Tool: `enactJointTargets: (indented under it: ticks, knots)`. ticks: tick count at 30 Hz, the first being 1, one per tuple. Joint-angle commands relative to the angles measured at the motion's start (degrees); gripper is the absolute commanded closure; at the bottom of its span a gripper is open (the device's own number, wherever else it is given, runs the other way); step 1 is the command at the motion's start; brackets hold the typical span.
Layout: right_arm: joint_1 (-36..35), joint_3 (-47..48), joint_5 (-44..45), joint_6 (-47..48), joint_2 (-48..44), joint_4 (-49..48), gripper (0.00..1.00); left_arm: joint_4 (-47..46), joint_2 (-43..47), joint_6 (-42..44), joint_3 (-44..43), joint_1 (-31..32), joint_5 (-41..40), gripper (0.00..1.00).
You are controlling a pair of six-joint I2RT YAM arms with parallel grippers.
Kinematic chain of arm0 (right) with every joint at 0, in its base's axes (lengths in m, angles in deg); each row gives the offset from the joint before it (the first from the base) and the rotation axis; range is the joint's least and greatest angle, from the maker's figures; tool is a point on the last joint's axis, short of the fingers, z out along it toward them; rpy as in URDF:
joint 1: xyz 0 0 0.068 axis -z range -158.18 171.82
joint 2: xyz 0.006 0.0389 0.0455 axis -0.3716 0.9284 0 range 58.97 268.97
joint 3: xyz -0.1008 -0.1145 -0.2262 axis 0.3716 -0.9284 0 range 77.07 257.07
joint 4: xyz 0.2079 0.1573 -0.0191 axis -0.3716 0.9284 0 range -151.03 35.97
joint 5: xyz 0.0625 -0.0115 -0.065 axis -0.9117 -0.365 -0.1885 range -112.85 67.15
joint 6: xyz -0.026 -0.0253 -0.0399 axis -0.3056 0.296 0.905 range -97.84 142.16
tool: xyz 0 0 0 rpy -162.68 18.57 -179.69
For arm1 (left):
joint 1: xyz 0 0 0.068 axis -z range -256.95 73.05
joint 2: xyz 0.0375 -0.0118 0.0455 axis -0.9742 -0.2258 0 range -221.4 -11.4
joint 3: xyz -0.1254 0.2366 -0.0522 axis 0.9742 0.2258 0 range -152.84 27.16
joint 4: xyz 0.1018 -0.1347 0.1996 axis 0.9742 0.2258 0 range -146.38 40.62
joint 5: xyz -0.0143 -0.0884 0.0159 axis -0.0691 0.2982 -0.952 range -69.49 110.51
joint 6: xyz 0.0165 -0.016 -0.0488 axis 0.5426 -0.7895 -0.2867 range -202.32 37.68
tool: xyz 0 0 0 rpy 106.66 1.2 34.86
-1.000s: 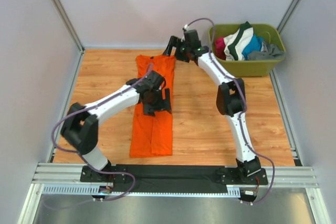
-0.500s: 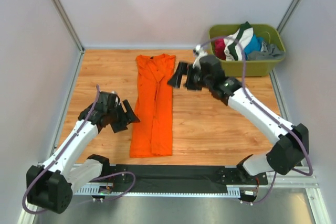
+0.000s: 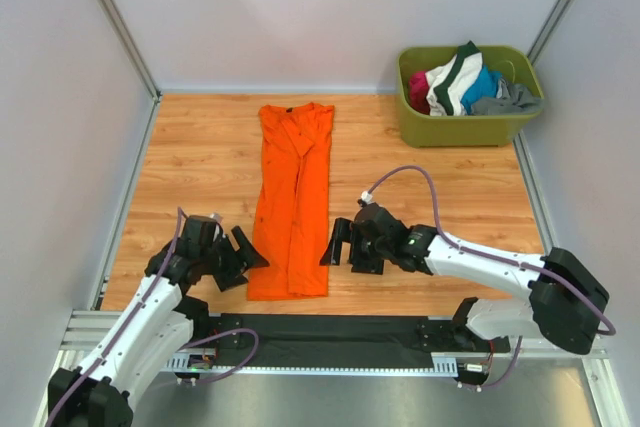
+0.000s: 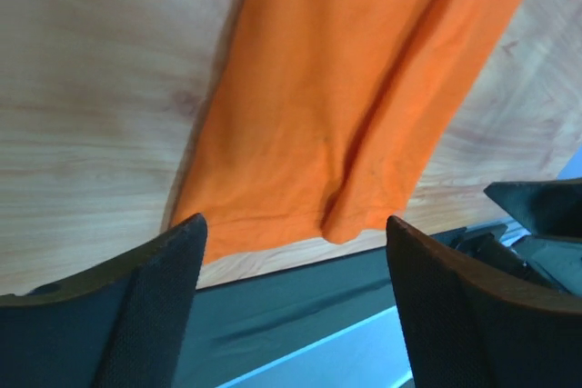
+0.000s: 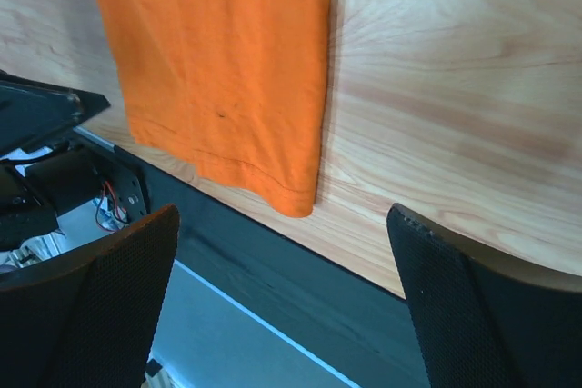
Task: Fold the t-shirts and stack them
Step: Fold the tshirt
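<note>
A bright orange t-shirt [image 3: 294, 197] lies flat on the wooden table, folded lengthwise into a long narrow strip with its collar at the far end. Its near hem [image 4: 273, 229] shows in both wrist views, and its hem corner [image 5: 296, 197] rests by the table's front edge. My left gripper [image 3: 248, 259] hovers just left of the hem, open and empty. My right gripper [image 3: 333, 244] hangs just right of the hem, also open and empty. Neither one touches the cloth. Each wrist view shows wide-spread jaws, left gripper [image 4: 293, 224] and right gripper [image 5: 282, 213].
An olive-green tub [image 3: 510, 125] stands at the back right corner, heaped with more clothes [image 3: 462, 82]. A black strip and metal rail [image 3: 330, 332] run along the table's near edge. Grey walls close in left, right and behind.
Both arms have swung back toward the near edge: the left from over the shirt's middle, the right from its collar end, down to either side of the hem. The shirt has not moved.
</note>
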Motion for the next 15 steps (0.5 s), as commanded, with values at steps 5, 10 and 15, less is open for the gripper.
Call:
enactJointTargets:
  ticks: [5, 10, 15]
  knots:
    - [-4.7, -1.1, 3.0, -7.7, 6.3, -7.9, 0.09, 0.7, 8.8, -2.0, 4.4, -0.3, 0.0, 0.32]
    - [-5.2, -1.1, 1.9, -8.1, 9.2, -9.3, 0.19, 3.3, 8.6, -1.4, 4.9, -0.2, -0.9, 0.35]
    - [-5.4, -1.3, 0.3, -9.1, 11.5, -11.4, 0.22, 8.4, 8.2, -0.4, 5.4, 0.4, -3.4, 0.36]
